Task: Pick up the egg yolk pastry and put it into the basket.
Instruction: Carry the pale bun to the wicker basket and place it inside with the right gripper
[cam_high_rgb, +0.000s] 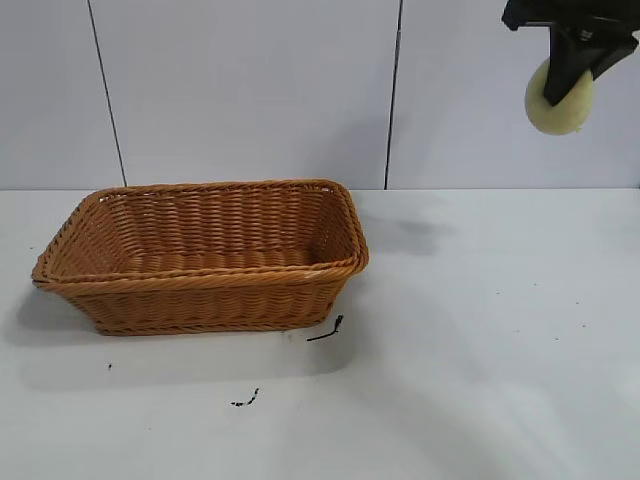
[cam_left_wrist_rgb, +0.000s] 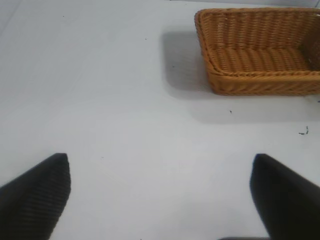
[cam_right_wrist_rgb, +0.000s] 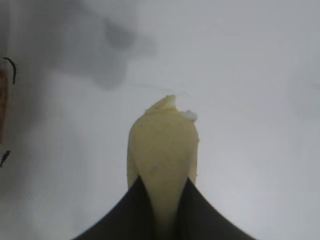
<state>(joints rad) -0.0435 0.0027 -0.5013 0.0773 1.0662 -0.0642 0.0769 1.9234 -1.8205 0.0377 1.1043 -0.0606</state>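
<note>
Plain white tabletop, pale panelled wall behind. The right gripper (cam_high_rgb: 572, 75) is up high at the right, black fingers pinched onto the small pale yellowish-green egg yolk pastry (cam_high_rgb: 560, 100), squashing it a bit. The big orange-brown woven wicker basket (cam_high_rgb: 200, 290) sits well off to its left and far below, long axis running sideways. Left gripper (cam_left_wrist_rgb: 160, 200) hangs wide open, holding nothing.
</note>
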